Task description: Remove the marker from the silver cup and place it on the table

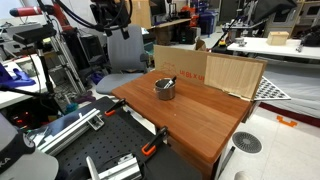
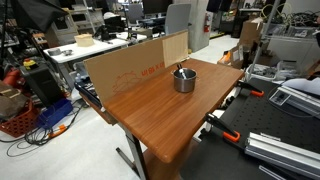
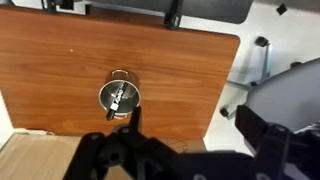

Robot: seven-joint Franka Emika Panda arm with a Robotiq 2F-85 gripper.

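A silver cup (image 1: 164, 88) stands on the wooden table (image 1: 195, 118) with a dark marker (image 1: 169, 81) leaning inside it. Both exterior views show it; the cup (image 2: 184, 81) and marker (image 2: 180, 70) sit near the table's far end. In the wrist view the cup (image 3: 120, 97) is seen from above with the marker (image 3: 122, 100) lying across its inside. My gripper (image 3: 193, 128) is high above the table, open and empty. Its two dark fingers are spread wide, and the cup lies beside one fingertip.
A folded cardboard wall (image 1: 212, 70) stands along one table edge, close behind the cup; it also shows in an exterior view (image 2: 125, 68). Clamps and metal rails (image 1: 70, 125) lie beside the table. The table edge (image 3: 228, 90) drops to a white floor.
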